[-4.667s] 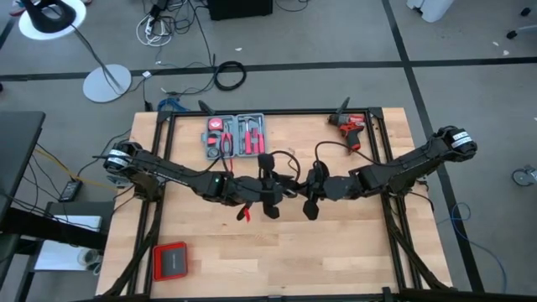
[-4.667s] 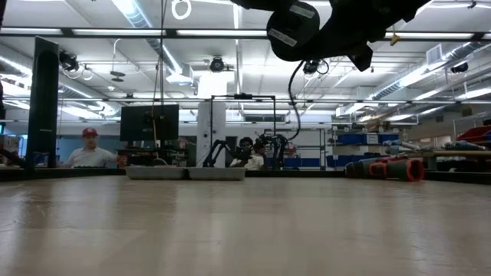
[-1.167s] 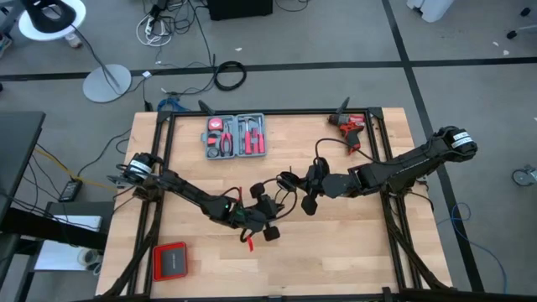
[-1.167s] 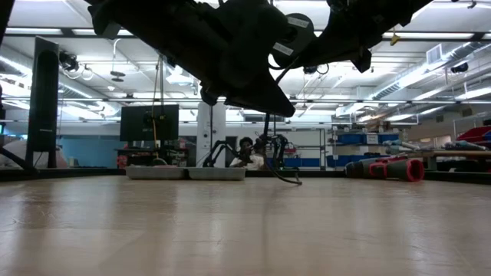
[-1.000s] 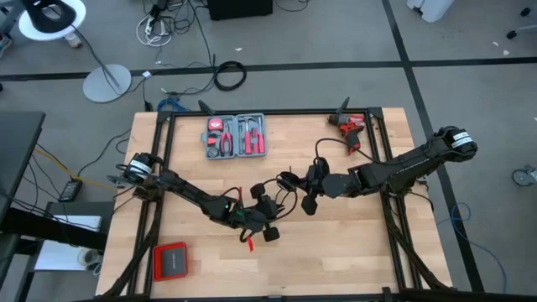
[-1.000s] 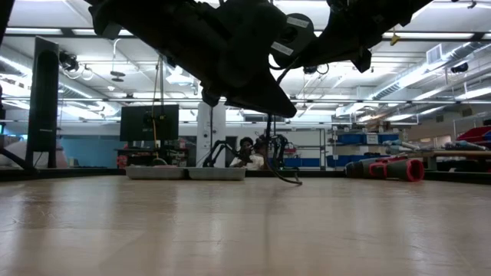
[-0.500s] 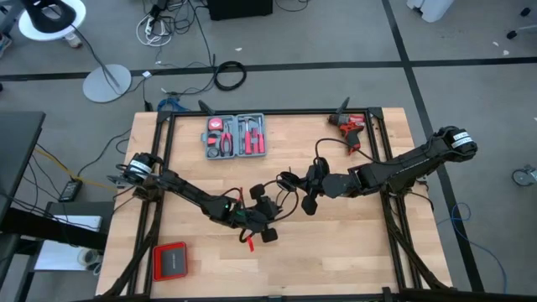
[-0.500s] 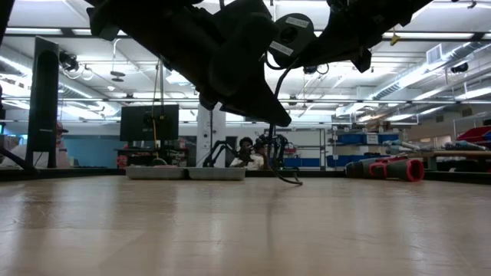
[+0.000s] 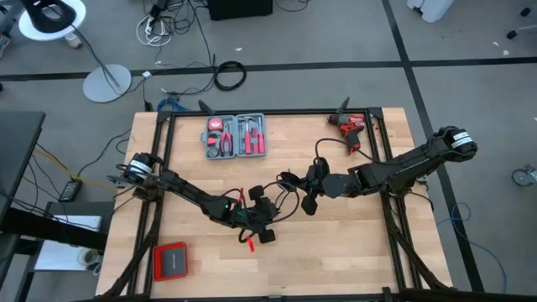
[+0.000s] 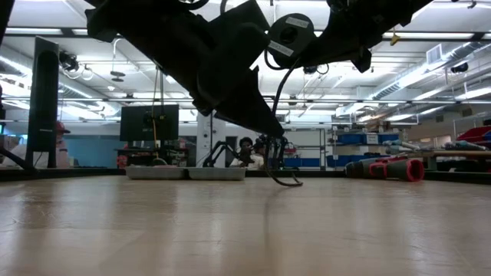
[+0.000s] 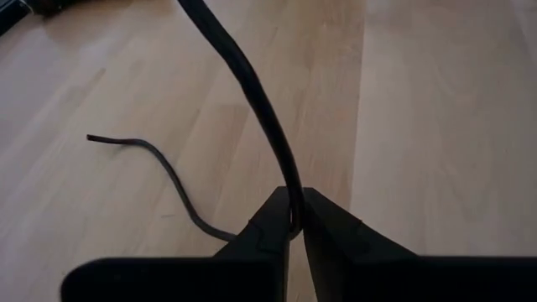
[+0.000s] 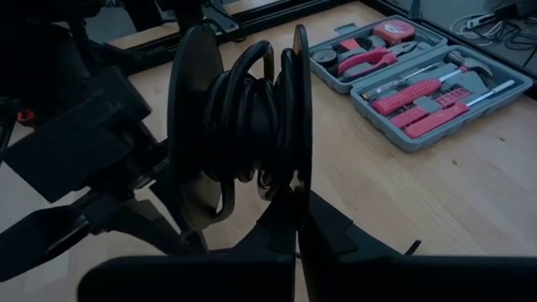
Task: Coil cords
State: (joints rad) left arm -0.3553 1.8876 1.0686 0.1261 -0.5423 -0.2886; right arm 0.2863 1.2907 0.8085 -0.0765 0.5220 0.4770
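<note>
The left claw (image 11: 294, 220) pinches the thin black cord (image 11: 252, 101) above the middle of the table (image 9: 336, 243), the right claw (image 12: 295, 220) is shut on the spool (image 12: 243, 126), so I'd wrap slowly, cord tight.

Grey floor (image 9: 336, 33) with dark tape lines; white lamp base (image 9: 106, 83) at 11 o'clock; ceiling strip lights (image 10: 142, 15); distant shelving (image 10: 360, 142).
</note>
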